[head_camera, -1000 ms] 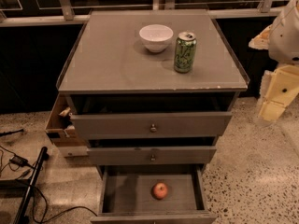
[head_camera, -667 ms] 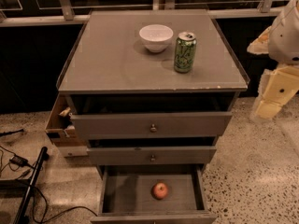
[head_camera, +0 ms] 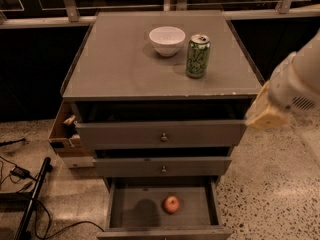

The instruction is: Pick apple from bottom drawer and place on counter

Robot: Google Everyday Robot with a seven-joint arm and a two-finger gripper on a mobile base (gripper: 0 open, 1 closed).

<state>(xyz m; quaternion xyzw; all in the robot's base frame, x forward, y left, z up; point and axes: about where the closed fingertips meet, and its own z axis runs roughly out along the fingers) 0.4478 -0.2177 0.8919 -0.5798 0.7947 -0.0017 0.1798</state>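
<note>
**While the apple [head_camera: 171, 204] lies in the bottom drawer [head_camera: 135, 211], the end effector [head_camera: 263, 114] hangs at right**

Since the bottom drawer is pulled out at the lower centre of the frame, we see its flat grey floor. The apple rests about midway across it, touching no wall. Above it we see two more drawers [head_camera: 160, 133], each with a small knob. On the desk [head_camera: 115, 66], in the upper middle of the frame, a white bowl [head_camera: 167, 40] stands just beside a green can [head_camera: 198, 56], with the can to the right and nearer the front edge. The end effector is at the right edge of the frame, level with the top drawer. It is off the desk's front right corner and well apart from the apple, and we cannot tell whether it is open or closed. A cardboard box [head_camera: 62, 134] sits against the cabinet's left side, and cables [head_camera: 20, 174] lie on the floor at lower left.
</note>
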